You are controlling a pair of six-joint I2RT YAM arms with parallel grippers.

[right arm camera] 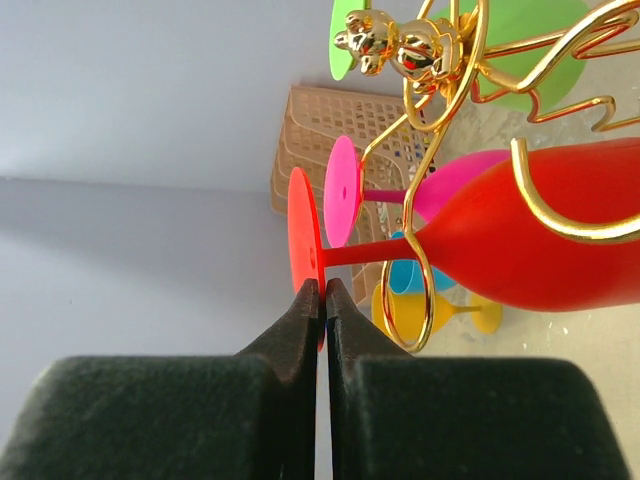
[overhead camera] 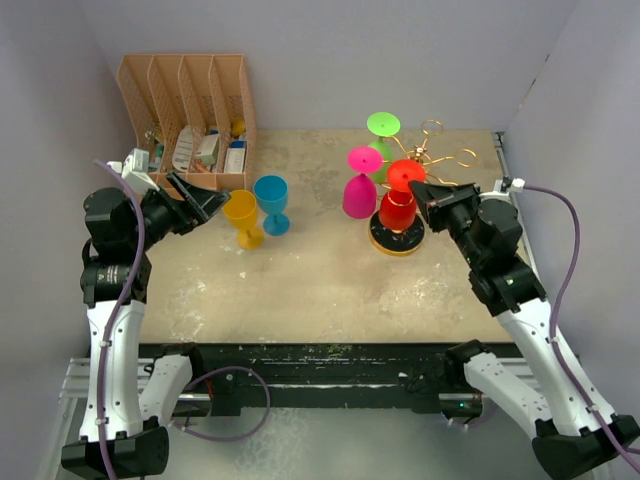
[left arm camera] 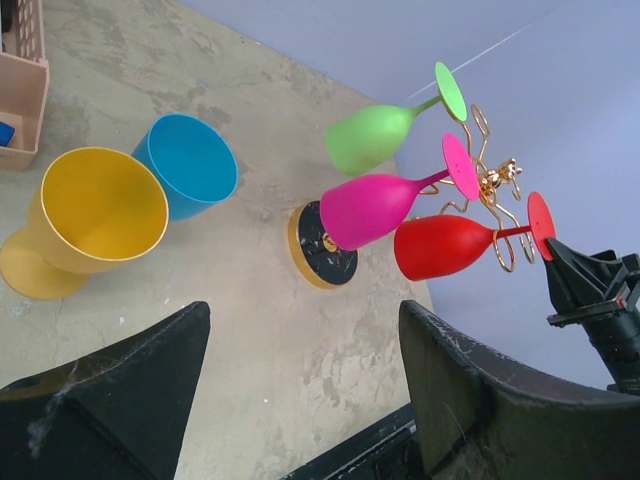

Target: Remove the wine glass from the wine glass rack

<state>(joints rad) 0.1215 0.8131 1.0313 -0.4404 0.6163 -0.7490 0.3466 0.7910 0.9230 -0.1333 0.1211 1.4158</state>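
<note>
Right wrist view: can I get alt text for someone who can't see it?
The right gripper, shut, pinches the edge of the round foot of the red wine glass, which hangs by its stem in a loop of the gold wine glass rack. A pink glass and a green glass hang on the rack behind it.

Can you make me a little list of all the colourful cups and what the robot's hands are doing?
rack: gold wire, round dark base
hanging on it, foot up: green glass, pink glass, red glass
standing on the table: yellow glass, blue glass
right gripper: shut on the red glass's foot
left gripper: open, holding nothing, near the yellow glass
</note>
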